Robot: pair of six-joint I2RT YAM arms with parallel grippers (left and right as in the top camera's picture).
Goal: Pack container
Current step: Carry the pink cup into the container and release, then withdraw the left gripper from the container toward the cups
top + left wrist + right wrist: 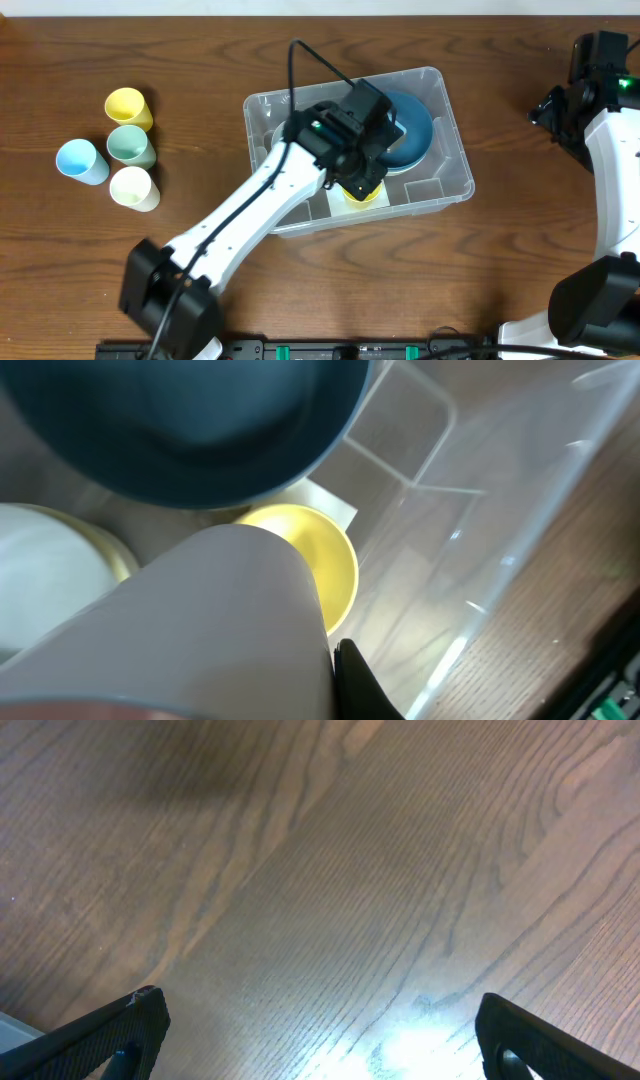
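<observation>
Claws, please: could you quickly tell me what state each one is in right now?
Left claw: closed, apparently on a pale cup, over the container.
Right claw: open, holding nothing.

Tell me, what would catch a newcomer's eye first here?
The white left arm stretching from the near edge into the clear container at the middle of the table, above a yellow cup beside a big blue bowl. Next, four pastel cups clustered to the left. The right arm's fingers hang wide apart at the far right, nothing between them.
</observation>
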